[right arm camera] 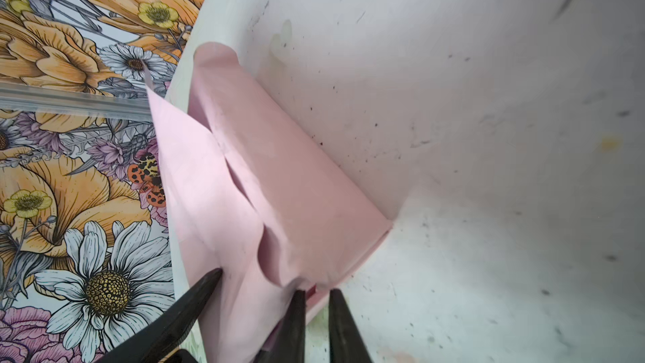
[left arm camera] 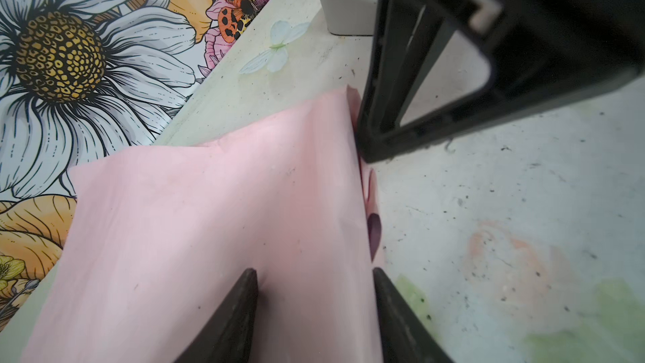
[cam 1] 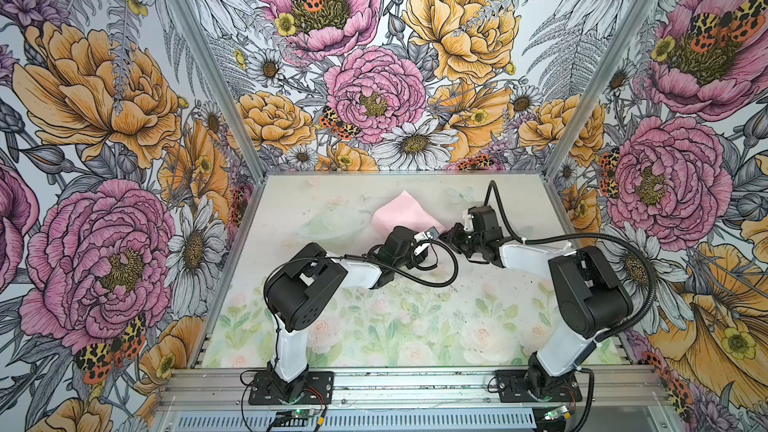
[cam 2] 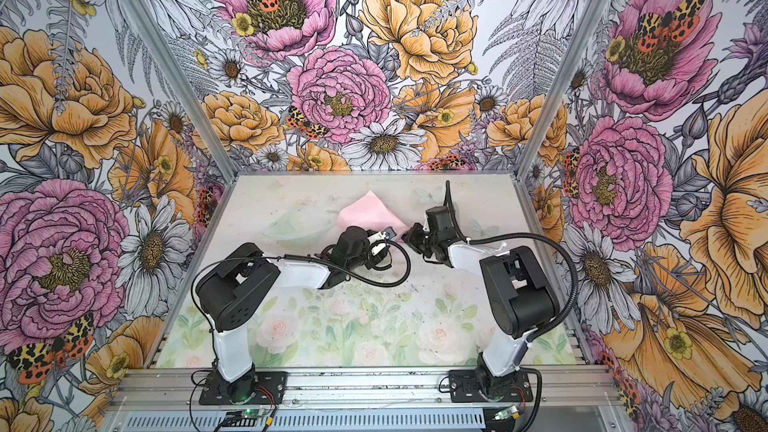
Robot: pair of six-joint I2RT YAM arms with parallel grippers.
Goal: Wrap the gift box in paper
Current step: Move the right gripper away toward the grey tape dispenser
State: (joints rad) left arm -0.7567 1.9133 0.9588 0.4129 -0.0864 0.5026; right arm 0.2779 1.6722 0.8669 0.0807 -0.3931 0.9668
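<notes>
The paper (cam 1: 395, 211) (cam 2: 365, 211) lies as a pale pink folded bundle at the back middle of the table. The gift box is hidden. My left gripper (cam 1: 431, 236) (left arm camera: 315, 274) is at the bundle's near right end, its fingers set apart with a paper-covered ridge (left arm camera: 227, 204) filling the gap. A dark mauve sliver (left arm camera: 375, 235) shows at the fold edge. My right gripper (cam 1: 449, 234) (right arm camera: 317, 293) meets it from the right, nearly shut but opening at the paper's (right arm camera: 279, 186) edge. One left finger (right arm camera: 206, 281) presses the paper's other side.
A grey tape dispenser (left arm camera: 349, 5) stands past the paper's end, near the back wall. The floral walls (cam 1: 124, 160) close in on three sides. Both arms' cables (cam 1: 440, 272) loop over the middle of the table (cam 1: 374, 317).
</notes>
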